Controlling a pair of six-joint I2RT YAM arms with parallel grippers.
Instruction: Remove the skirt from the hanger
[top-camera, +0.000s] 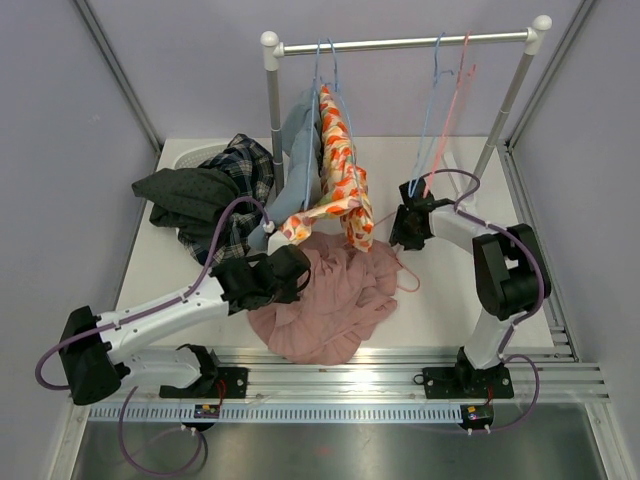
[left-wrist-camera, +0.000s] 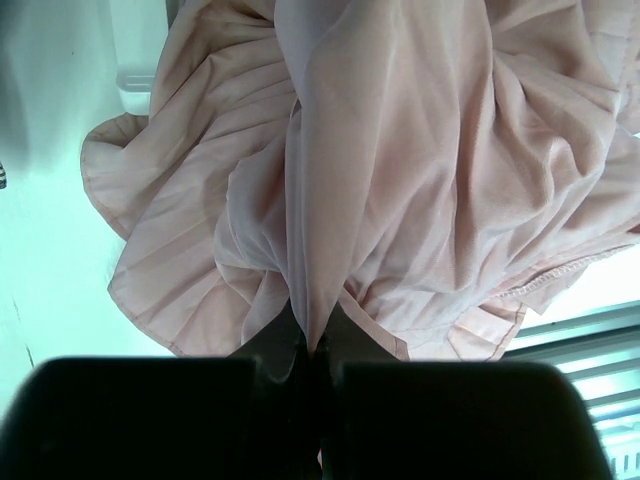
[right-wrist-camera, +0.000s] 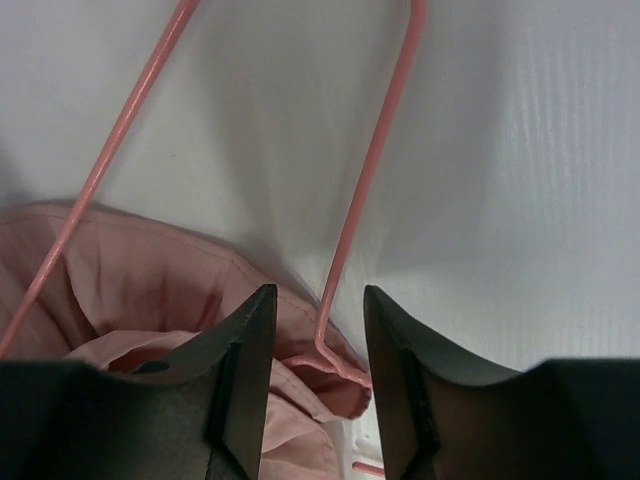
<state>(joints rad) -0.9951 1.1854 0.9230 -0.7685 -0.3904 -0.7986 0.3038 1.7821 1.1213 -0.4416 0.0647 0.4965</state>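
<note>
The pink pleated skirt (top-camera: 330, 300) lies crumpled on the white table in front of the rack. My left gripper (top-camera: 298, 268) is at its left edge. In the left wrist view this gripper (left-wrist-camera: 318, 345) is shut on a fold of the skirt (left-wrist-camera: 400, 180). The thin pink wire hanger (top-camera: 408, 280) lies at the skirt's right side, still caught in the cloth. My right gripper (top-camera: 405, 238) hovers just behind it. In the right wrist view its jaws (right-wrist-camera: 319, 295) stand apart, straddling the hanger wire (right-wrist-camera: 355, 220) where it enters the skirt's hem (right-wrist-camera: 150, 270), touching neither.
A clothes rack (top-camera: 400, 44) spans the back, carrying a floral garment (top-camera: 340, 170), a grey-blue garment (top-camera: 300, 140), and bare blue and pink hangers (top-camera: 435, 100). A heap of dark and plaid clothes (top-camera: 200, 195) fills a white basket (top-camera: 195, 155) at the back left.
</note>
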